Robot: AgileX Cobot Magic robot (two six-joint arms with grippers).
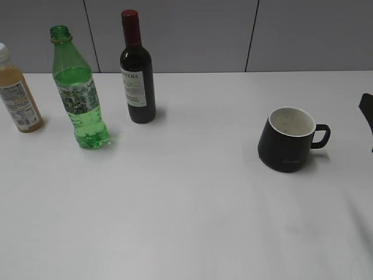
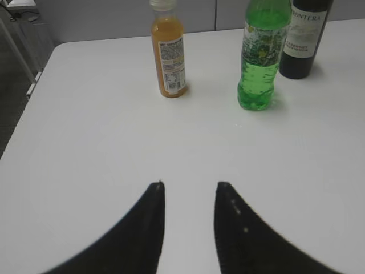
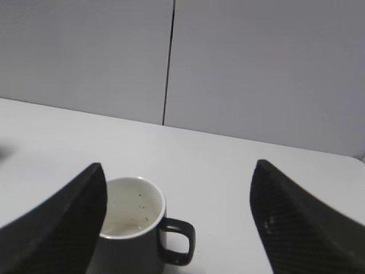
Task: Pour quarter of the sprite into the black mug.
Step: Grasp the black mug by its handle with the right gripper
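Note:
The sprite [image 1: 78, 96] is a tall green bottle with no cap, standing upright at the left of the white table; it also shows in the left wrist view [image 2: 259, 63]. The black mug [image 1: 288, 139] with a white inside stands at the right, handle to the right; it also shows in the right wrist view [image 3: 134, 228]. My left gripper [image 2: 190, 185] is open and empty, well short of the sprite. My right gripper [image 3: 179, 168] is wide open, above the table and to the right of the mug. A tip of the right gripper [image 1: 367, 108] shows at the right edge.
An orange juice bottle [image 1: 17, 93] stands left of the sprite; it also shows in the left wrist view [image 2: 168, 54]. A dark wine bottle [image 1: 137, 73] stands right of the sprite, and shows in the left wrist view [image 2: 305, 37]. A grey wall runs behind the table.

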